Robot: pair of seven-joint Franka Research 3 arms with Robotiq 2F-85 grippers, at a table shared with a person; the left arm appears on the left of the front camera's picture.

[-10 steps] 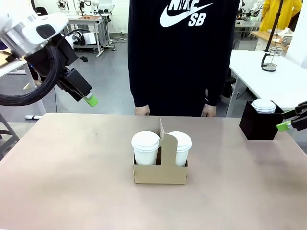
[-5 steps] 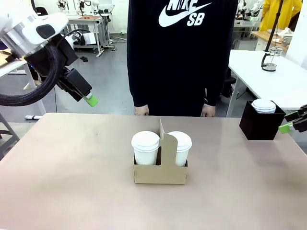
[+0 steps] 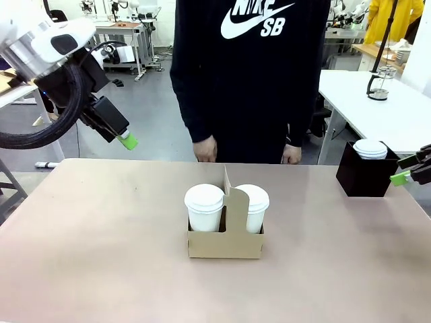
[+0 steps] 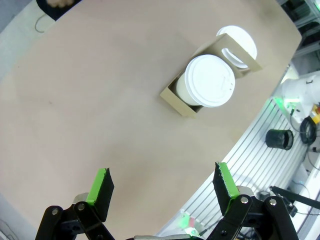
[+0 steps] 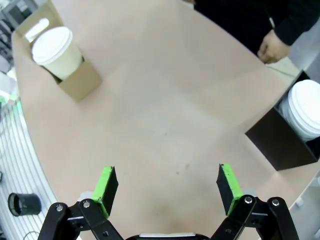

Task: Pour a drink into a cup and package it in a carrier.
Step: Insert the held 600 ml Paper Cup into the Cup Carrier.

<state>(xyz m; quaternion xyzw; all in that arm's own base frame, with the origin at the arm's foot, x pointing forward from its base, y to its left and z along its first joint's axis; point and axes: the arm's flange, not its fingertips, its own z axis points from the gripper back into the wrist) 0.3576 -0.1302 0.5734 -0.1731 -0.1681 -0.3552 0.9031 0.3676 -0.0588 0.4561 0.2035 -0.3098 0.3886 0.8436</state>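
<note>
At the upper left of the front view the left hand (image 3: 126,140) hangs above the tabletop (image 3: 94,229), spread wide with nothing between its green pads; its wrist view shows both pads apart over bare surface. In the middle of the frame the brown cardboard carrier (image 3: 224,243) stands on the tabletop with two lidded white cups (image 3: 204,207) seated upright in its holes, one on each side of the upright centre handle. Behind it, at the far edge, the person's hand (image 3: 205,149) hangs just over the tabletop rim. At the right edge sits a black box (image 3: 363,176) with a round white stack on top, and beside it the right hand (image 3: 406,176), likewise fully spread and empty.

To my eye the packing looks done, so the sensible move is simply to stay clear. Both arms are best kept high and well apart from the carrier, so no finger clips a lid or tips the handle. If the person reaches in to take it, leave the middle of the tabletop free.
</note>
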